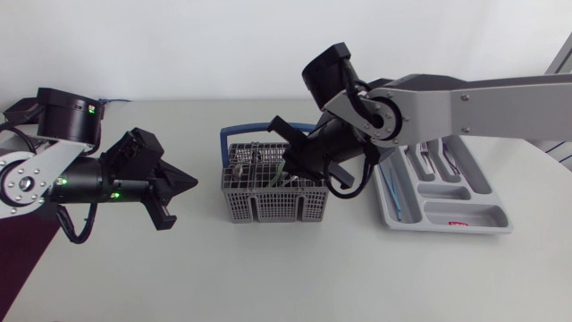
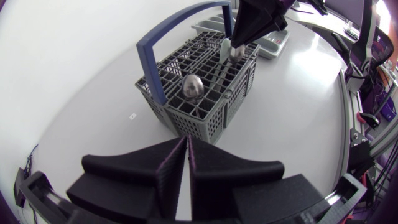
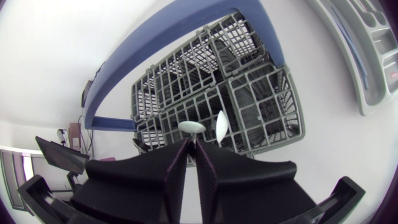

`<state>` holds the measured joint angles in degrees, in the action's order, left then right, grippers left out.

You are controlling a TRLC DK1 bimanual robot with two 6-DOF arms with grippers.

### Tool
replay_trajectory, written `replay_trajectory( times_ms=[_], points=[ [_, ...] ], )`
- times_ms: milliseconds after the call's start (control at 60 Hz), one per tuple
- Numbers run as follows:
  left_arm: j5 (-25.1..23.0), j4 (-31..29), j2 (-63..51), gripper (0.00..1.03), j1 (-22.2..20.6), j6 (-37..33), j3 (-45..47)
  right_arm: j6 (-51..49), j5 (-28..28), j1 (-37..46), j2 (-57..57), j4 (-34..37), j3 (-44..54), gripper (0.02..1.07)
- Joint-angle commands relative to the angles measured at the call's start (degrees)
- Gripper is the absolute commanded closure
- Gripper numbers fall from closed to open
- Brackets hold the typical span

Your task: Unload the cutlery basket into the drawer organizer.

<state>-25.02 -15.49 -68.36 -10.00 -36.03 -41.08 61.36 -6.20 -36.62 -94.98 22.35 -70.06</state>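
Two arms flank the cutlery basket (image 1: pixel 268 210); the right claw (image 1: pixel 288 163) stands over it, closed just above the tip of an upright utensil (image 3: pixel 191 126). The left claw (image 1: pixel 183 183) sits clenched and empty, apart from the basket. The drawer organizer (image 1: pixel 447 217) lies on the right arm's side.

Left arm (image 1: pixel 85 179): black cylindrical links, silver-grey round joint plate with small screws, green lights, black cable looped underneath. Right arm (image 1: pixel 483 98): long silver-grey link, black joints, black cable loop at wrist. Left gripper (image 2: pixel 188 140) and right gripper (image 3: pixel 193 143): matte black, broad wedge fingers, ribbed inner edges.
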Motion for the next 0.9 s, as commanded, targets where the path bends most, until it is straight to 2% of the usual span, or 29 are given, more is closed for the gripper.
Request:
replay_trajectory(
  times_ms=[0,550,883],
  points=[
    [-0.5,0.4,-1.0,0.84,0.4,-1.3,0.3,1.9,0.1,0.4,-1.4,-0.6,1.9,1.0],
    [-0.6,0.4,-0.9,0.84,0.4,-1.3,0.4,1.4,-0.5,0.1,1.8,-0.6,3.1,1.01],
    [-0.6,0.3,-0.5,0.84,0.2,-1.2,0.7,1.0,-2.9,2.2,5.5,-0.1,4.1,1.01]
  ],
)
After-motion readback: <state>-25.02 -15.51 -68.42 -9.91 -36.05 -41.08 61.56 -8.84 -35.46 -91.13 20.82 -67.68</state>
